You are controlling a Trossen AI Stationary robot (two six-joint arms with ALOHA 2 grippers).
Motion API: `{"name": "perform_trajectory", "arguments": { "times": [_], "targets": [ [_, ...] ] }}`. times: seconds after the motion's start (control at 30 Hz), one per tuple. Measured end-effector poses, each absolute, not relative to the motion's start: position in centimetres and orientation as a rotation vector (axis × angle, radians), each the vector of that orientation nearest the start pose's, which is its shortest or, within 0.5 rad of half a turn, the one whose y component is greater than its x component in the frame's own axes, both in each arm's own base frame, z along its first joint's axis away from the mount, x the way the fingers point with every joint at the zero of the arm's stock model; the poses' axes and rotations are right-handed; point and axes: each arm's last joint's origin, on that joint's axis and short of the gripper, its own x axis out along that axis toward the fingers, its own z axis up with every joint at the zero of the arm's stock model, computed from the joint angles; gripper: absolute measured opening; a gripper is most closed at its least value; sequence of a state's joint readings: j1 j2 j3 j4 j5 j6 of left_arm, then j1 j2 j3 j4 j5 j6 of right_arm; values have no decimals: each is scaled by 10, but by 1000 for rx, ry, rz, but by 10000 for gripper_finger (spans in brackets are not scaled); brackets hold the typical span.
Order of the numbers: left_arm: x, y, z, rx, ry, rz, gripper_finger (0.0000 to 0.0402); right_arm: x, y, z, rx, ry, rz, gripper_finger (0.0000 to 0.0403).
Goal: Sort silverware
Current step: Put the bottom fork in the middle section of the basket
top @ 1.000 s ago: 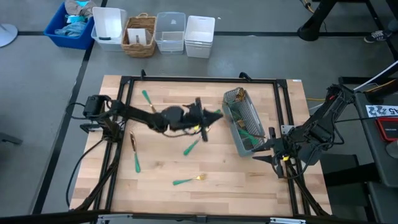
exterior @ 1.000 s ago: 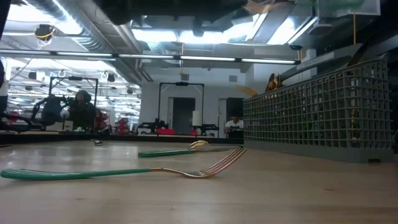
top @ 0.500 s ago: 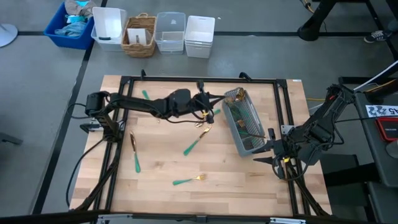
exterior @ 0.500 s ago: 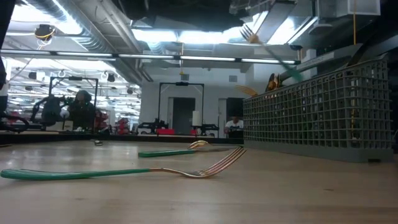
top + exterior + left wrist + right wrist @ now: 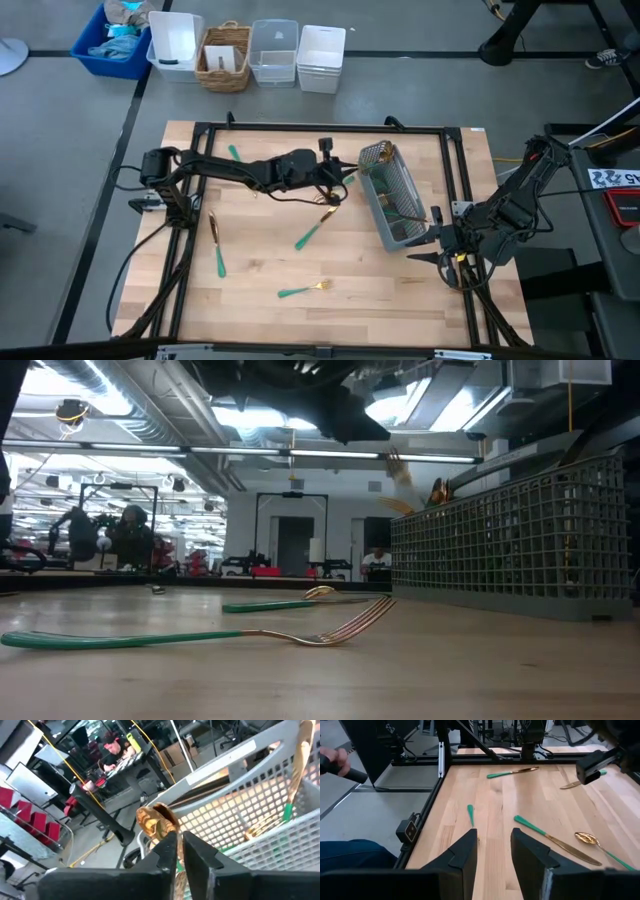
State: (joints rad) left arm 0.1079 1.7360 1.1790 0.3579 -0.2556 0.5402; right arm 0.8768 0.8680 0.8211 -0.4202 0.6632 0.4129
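Since the earlier frame, the left gripper has reached the grey caddy's far left corner, fingers barely parted on a gold-headed fork. Open-fingered, the right gripper waits right of the caddy; other silverware lies on the table.

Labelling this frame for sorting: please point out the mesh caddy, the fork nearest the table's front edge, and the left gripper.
mesh caddy (image 5: 384,224), high view, on its side wall.
fork (image 5: 303,291), high view, on its green handle.
left gripper (image 5: 341,183), high view, between its fingertips.

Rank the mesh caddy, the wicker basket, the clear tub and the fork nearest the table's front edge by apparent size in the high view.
1. mesh caddy
2. wicker basket and clear tub: they look alike, so they are left unranked
3. fork, slim and clearly the smallest
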Motion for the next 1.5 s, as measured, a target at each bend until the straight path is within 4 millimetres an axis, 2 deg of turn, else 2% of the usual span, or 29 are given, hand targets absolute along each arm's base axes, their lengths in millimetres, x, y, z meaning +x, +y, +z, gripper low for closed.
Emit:
{"name": "perform_trajectory", "arguments": {
  "times": [0.17,0.37,0.47,0.6,0.77,0.9,1.0,1.1,1.2,1.33,1.5],
  "targets": [
    [394,49,265,406,283,346,75,127,125,313,82,369,135,119],
    [385,47,271,123,290,384,118,127,125,313,96,370,132,119],
    [367,44,282,-61,350,410,122,127,125,313,109,373,131,119],
    [331,44,295,-293,491,490,122,127,125,313,108,374,131,119],
    [281,34,298,-460,763,584,123,127,125,312,97,380,129,119],
    [247,14,293,-664,1033,620,123,127,124,311,88,390,127,119],
    [228,-5,289,-800,1194,728,123,127,124,311,88,391,127,119],
    [215,-26,282,-863,1291,837,123,127,125,311,89,391,127,119],
    [207,-48,272,-921,1341,873,123,127,125,310,89,393,128,119],
    [204,-76,254,-973,1311,856,123,130,130,307,84,425,170,119],
    [224,-111,232,-1023,1027,535,123,138,142,295,46,487,195,119]
  ]
}}
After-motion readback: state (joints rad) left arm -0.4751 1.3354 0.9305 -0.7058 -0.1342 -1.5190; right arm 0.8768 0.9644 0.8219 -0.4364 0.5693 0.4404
